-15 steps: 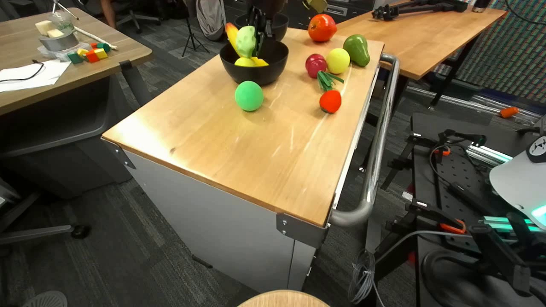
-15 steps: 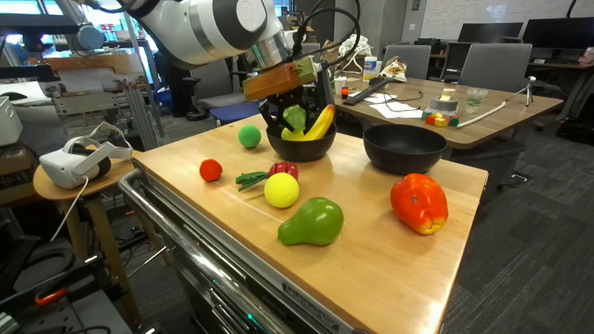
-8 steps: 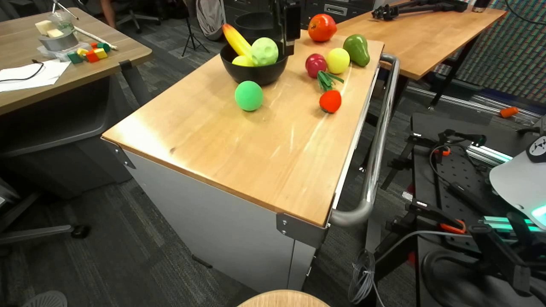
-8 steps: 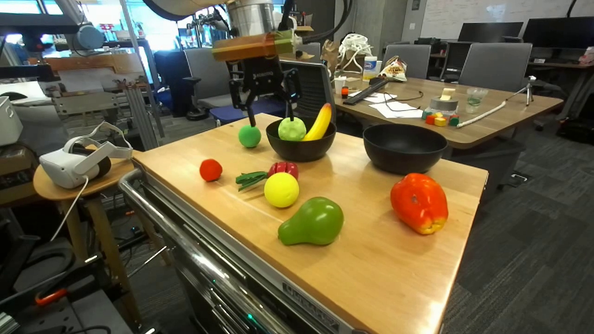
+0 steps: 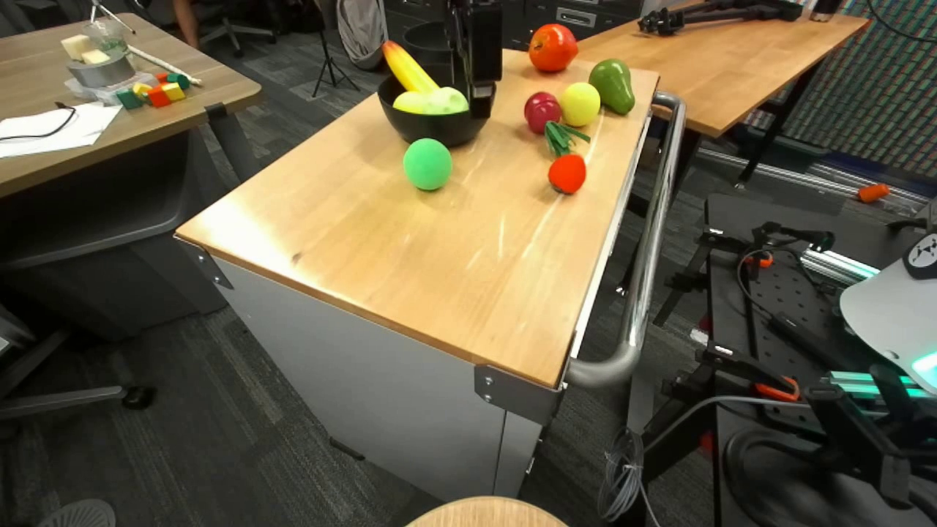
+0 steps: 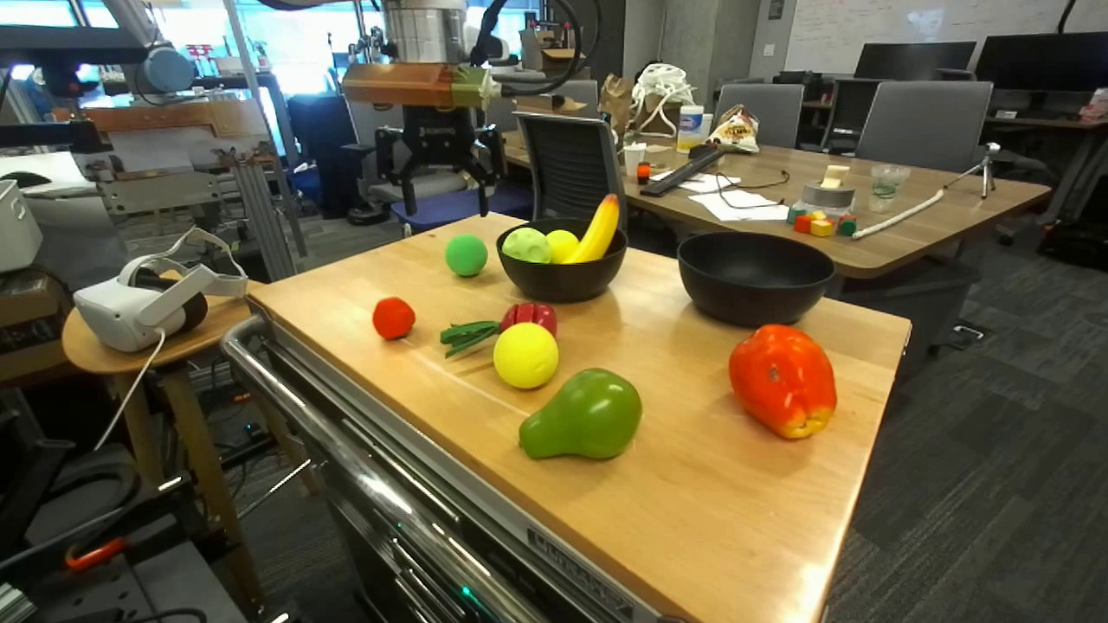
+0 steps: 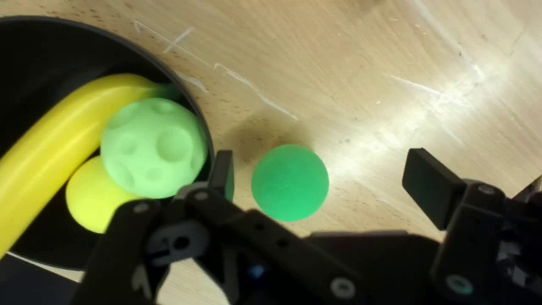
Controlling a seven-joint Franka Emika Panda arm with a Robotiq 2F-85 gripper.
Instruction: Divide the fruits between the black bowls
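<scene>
Above the light wooden tabletop [image 6: 692,472]: A black two-fingered gripper [image 6: 447,208] hangs upper left of centre in an exterior view, its fingers standing wide apart.
Central matte black bowl [image 6: 563,281]: Round and upright, it holds a curved yellow banana [image 6: 599,229] rising past the rim, a pale green dimpled ball [image 6: 525,246] and a yellow-green round fruit [image 6: 562,245].
Second matte black bowl [image 6: 756,303]: Also round, it stands right of centre, apart from the central one.
Smooth green ball [image 7: 290,183]: It rests on the tabletop near the central bowl and, in the wrist view, shows between the spread fingers.
Dark red ridged piece with green leaves [image 6: 532,313]: Mid-frame, it sits just beside a bright yellow ball [image 6: 525,356].
Glossy green pear-shaped fruit [image 6: 584,415]: Lower centre.
Orange-red round piece [image 6: 394,317]: Left of centre.
Oblong orange-red fruit [image 6: 783,381]: Right of the frame, yellow-tipped.
</scene>
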